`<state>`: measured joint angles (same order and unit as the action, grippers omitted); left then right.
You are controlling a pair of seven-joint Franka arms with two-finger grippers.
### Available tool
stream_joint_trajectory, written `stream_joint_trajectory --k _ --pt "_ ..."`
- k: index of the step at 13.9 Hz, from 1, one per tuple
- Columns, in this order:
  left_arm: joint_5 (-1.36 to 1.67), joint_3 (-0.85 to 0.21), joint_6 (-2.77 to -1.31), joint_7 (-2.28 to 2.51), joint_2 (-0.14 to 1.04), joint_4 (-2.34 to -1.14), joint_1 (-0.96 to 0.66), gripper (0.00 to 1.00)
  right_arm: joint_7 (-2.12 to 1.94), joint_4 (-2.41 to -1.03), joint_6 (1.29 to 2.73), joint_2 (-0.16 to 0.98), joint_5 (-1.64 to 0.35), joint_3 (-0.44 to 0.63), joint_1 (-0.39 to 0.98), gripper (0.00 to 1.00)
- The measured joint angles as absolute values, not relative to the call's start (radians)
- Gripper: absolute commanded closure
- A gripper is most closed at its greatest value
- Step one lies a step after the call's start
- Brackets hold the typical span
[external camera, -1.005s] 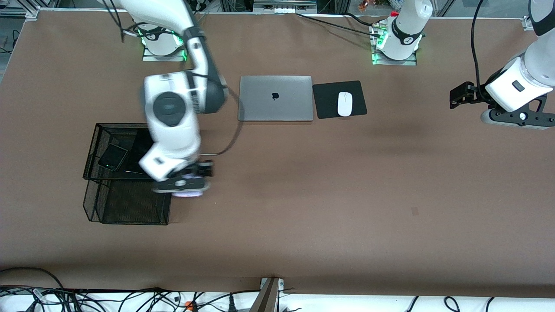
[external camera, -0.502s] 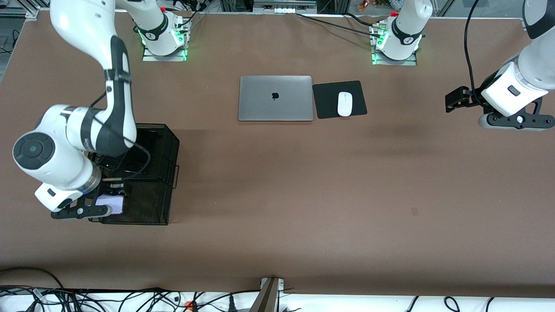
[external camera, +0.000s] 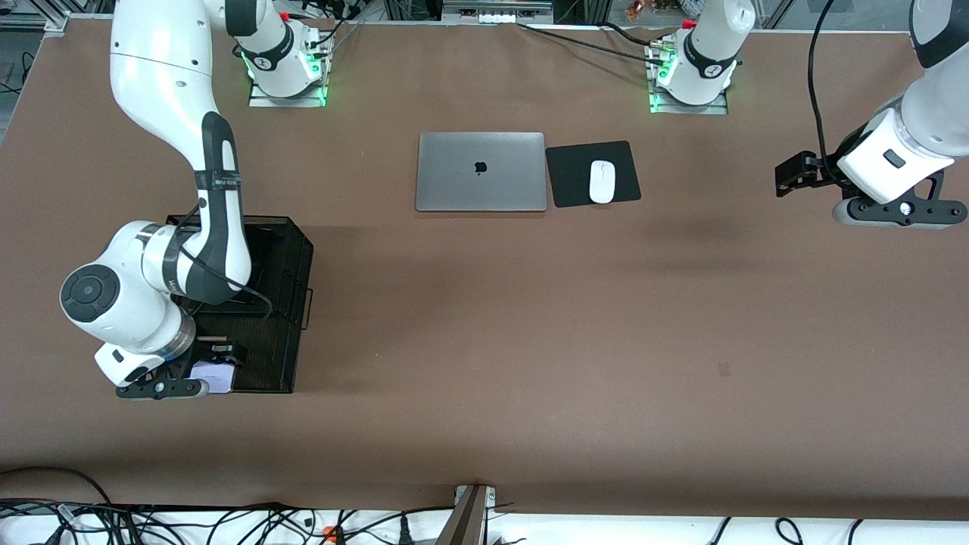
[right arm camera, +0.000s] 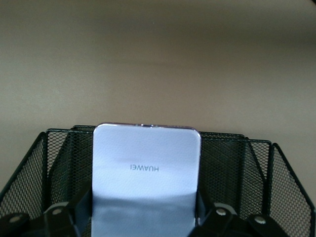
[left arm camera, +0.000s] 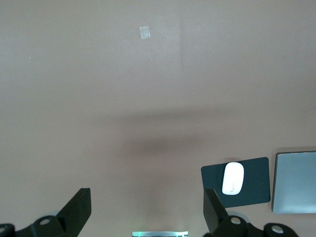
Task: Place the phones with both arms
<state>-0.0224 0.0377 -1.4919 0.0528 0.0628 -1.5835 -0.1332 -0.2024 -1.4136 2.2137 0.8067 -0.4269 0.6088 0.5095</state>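
Over the near compartment of the mesh rack (external camera: 291, 318), at the right arm's end of the surface (external camera: 484, 341): right pincer (external camera: 216, 363) clenched on the lavender phone (right arm camera: 146, 170). Farther off, over bare surface at the other end: left pincer (left arm camera: 147, 210) released, waiting.

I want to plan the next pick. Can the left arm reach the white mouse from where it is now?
Probably yes. The left gripper hangs open and empty over bare table at its own end, and nothing stands between it and the white mouse on its black pad.
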Motion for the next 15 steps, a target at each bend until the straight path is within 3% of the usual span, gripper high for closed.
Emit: stream_joint_trajectory --k 1,2,3,4,5,6,9,11,15 --pt "-0.022 0.038 -1.492 0.053 0.063 -1.583 -0.133 0.0 -0.203 -1.414 2.211 0.808 -0.427 0.608 0.509 1.0" --pt "-0.022 0.038 -1.492 0.053 0.063 -1.583 -0.133 0.0 -0.203 -1.417 2.206 0.809 -0.427 0.607 0.508 0.93" --pt "-0.022 0.038 -1.492 0.053 0.063 -1.583 -0.133 0.0 -0.205 -1.42 2.201 0.811 -0.427 0.606 0.508 0.77" --pt "-0.022 0.038 -1.492 0.053 0.063 -1.583 -0.133 0.0 -0.205 -1.423 2.195 0.814 -0.427 0.606 0.507 0.46" --pt "-0.022 0.038 -1.492 0.053 0.063 -1.583 -0.133 0.0 -0.206 -1.425 2.192 0.818 -0.427 0.606 0.506 0.32" --pt "-0.022 0.038 -1.492 0.053 0.063 -1.583 -0.133 0.0 -0.206 -1.427 2.192 0.821 -0.427 0.605 0.506 0.24" --pt "-0.022 0.038 -1.492 0.053 0.064 -1.583 -0.132 0.0 -0.206 -1.429 2.191 0.825 -0.428 0.602 0.503 0.14" --pt "-0.022 0.038 -1.492 0.053 0.064 -1.583 -0.132 0.0 -0.207 -1.428 2.191 0.825 -0.43 0.602 0.499 0.01" --pt "-0.022 0.038 -1.492 0.053 0.064 -1.582 -0.131 0.0 -0.209 -1.418 2.193 0.824 -0.431 0.603 0.49 0.01"
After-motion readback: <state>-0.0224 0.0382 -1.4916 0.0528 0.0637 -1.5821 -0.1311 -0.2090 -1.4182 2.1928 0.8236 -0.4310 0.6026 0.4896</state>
